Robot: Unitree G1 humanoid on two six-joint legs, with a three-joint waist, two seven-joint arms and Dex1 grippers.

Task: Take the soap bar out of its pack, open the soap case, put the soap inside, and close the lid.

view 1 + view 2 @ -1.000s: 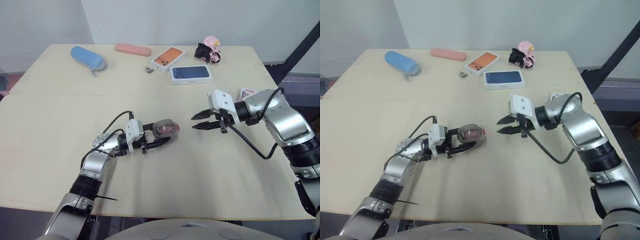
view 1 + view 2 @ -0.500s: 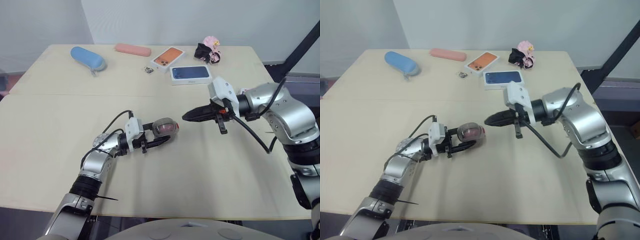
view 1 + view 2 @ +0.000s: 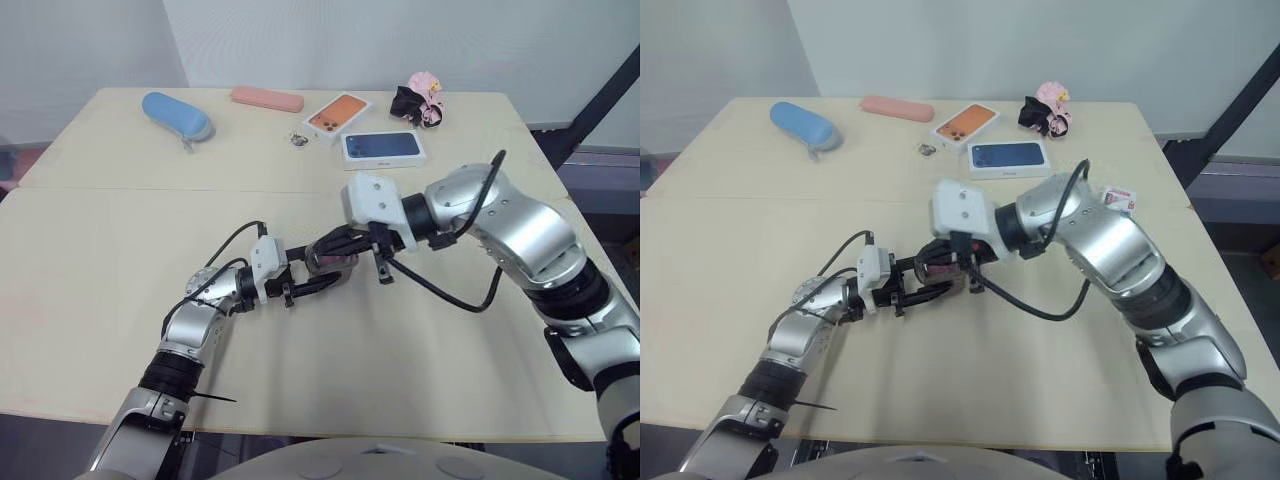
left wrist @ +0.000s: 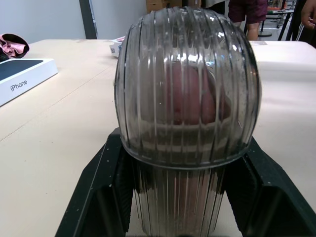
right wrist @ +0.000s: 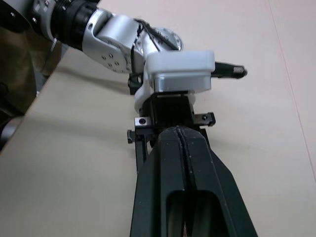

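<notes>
The soap case (image 4: 187, 108) is a ribbed, see-through dome with its lid down and the pink soap showing inside. My left gripper (image 3: 325, 272) is shut on the case's base and holds it on the table's middle, one black finger (image 4: 98, 197) on each side. My right gripper (image 3: 318, 247) is shut with nothing in it. Its joined fingers (image 5: 180, 148) point over the top of the case toward the left wrist's white block (image 5: 180, 71). Whether they touch the lid I cannot tell. A small red-and-white soap pack (image 3: 1121, 199) lies near the table's right edge.
Along the far side of the table lie a blue glasses case (image 3: 176, 115), a pink case (image 3: 266, 98), an orange phone box (image 3: 336, 115), a blue phone box (image 3: 382, 146), a small metal ring (image 3: 297, 139) and a pink-and-black toy (image 3: 420, 100).
My right arm has swung left from the table's right side, its fingers have shut, and its tips now sit over the soap case. The left gripper has kept still with the case.
</notes>
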